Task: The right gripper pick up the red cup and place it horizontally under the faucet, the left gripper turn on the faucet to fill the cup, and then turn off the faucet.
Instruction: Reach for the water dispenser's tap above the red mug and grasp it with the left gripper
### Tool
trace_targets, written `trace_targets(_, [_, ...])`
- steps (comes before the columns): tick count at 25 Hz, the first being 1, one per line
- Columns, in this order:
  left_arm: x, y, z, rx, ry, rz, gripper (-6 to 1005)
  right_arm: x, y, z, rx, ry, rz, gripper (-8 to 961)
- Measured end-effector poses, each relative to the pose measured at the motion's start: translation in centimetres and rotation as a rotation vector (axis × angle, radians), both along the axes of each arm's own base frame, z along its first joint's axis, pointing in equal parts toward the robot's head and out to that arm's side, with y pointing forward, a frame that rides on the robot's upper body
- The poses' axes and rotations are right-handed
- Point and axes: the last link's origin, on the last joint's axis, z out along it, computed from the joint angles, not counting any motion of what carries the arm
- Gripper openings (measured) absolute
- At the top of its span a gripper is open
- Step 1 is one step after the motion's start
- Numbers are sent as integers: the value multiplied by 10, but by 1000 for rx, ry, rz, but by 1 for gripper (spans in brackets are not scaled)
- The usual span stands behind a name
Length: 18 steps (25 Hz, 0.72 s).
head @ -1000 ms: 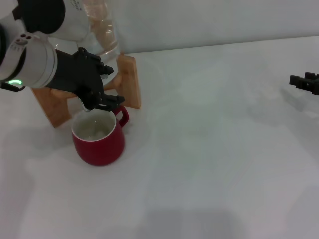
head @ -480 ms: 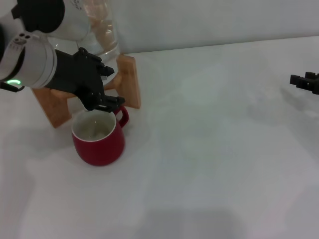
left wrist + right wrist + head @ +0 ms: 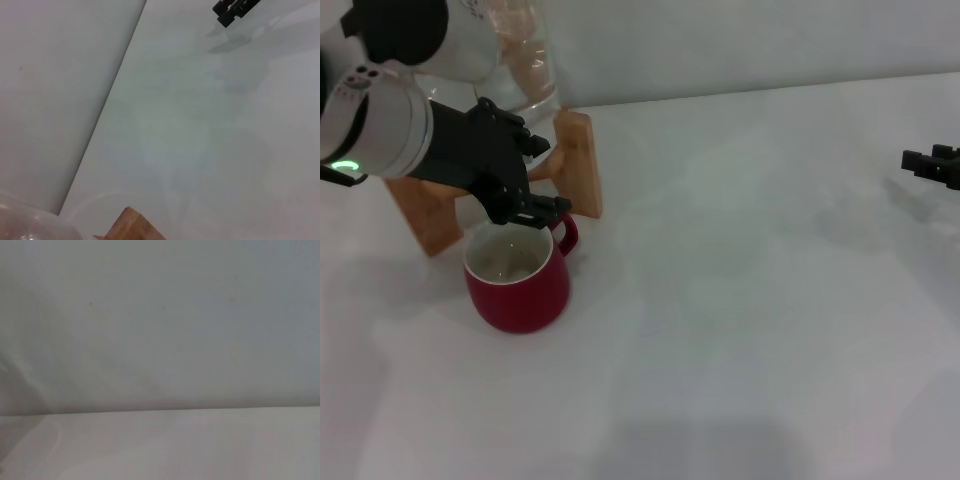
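White tabletop (image 3: pixel 740 300) against a pale wall; squat dark red cup (image 3: pixel 518 278) upright.
Black left gripper (image 3: pixel 525 200) above the cup's rim, right gripper (image 3: pixel 932 162) parked; finger states unclear.

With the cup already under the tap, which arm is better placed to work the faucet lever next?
Left. The left gripper sits at the tap, just above the red cup by the wooden stand. The right gripper is far across the table.
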Motion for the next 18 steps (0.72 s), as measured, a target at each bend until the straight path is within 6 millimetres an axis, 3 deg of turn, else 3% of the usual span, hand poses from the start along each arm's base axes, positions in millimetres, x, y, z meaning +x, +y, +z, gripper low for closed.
trace_targets(18, [1,-2,3,7,-1,30,663,0,0,0,-1,0,0,550])
